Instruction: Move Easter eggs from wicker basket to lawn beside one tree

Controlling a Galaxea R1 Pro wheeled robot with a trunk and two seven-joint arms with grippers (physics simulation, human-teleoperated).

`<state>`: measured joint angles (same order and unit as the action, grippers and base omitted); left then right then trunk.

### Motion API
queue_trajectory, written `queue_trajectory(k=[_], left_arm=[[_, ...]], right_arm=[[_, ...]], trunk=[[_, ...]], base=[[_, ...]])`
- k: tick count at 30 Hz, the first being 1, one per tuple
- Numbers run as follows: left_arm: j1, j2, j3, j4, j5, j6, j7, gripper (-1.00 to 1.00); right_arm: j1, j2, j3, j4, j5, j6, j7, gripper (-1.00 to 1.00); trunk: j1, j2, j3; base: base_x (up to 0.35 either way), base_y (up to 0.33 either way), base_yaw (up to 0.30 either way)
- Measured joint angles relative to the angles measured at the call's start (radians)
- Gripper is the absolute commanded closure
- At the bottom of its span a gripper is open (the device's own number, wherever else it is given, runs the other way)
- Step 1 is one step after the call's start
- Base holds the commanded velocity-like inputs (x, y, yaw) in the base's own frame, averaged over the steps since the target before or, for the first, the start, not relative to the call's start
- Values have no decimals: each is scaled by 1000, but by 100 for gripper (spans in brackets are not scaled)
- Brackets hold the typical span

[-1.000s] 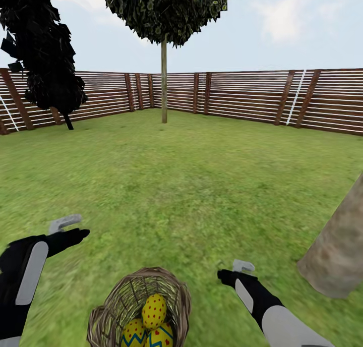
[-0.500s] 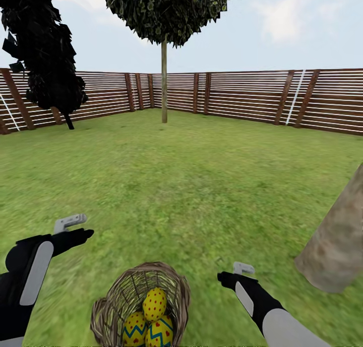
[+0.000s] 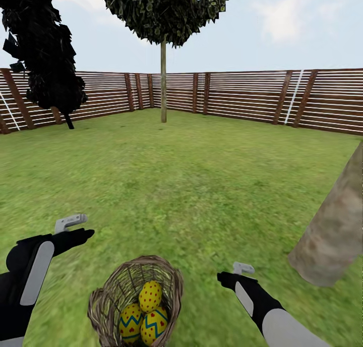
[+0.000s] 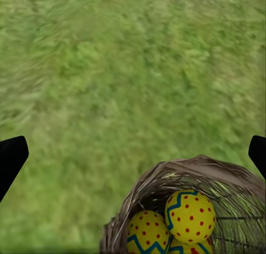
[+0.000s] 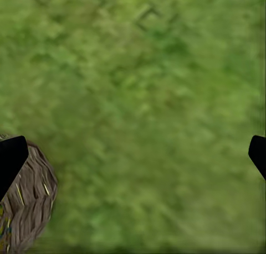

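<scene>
The wicker basket [image 3: 108,299] stands on the lawn [image 3: 191,185] right in front of me, between my two arms. In it lie three Easter eggs: a red-dotted one [image 3: 150,295] on top of two zigzag-striped ones [image 3: 131,321] [image 3: 154,324]. My left gripper [image 3: 78,227] hovers open over the grass to the left of and beyond the basket. The right gripper [image 3: 236,271] is open too, to the basket's right. The left wrist view has the basket [image 4: 166,182] with eggs [image 4: 190,215] below its spread fingers [image 4: 11,160]. The thick pale tree [image 3: 333,231] rises at the right.
A brown slatted fence [image 3: 242,97] closes the garden at the back. A thin-trunked tree [image 3: 163,84] stands far ahead by the fence and a dark bushy tree [image 3: 43,54] at the far left. Wide grass lies between the basket and the thick trunk.
The near part of the picture has shifted: the basket now shows higher and more fully, and the thick trunk sits further left, so the camera moved. The left arm rose slightly; both grippers stay open.
</scene>
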<state>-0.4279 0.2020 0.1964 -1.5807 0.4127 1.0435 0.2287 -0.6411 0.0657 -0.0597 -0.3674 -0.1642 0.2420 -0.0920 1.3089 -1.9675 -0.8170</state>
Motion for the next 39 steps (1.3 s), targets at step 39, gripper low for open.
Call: queue_trajectory(k=[39], left_arm=[[-1, 0, -82, 6, -3, 0, 0, -100]], right_arm=[[0, 7, 6, 1, 5, -37, 3, -100]], trunk=[[0, 0, 10]], base=[[-15, -55, -47]])
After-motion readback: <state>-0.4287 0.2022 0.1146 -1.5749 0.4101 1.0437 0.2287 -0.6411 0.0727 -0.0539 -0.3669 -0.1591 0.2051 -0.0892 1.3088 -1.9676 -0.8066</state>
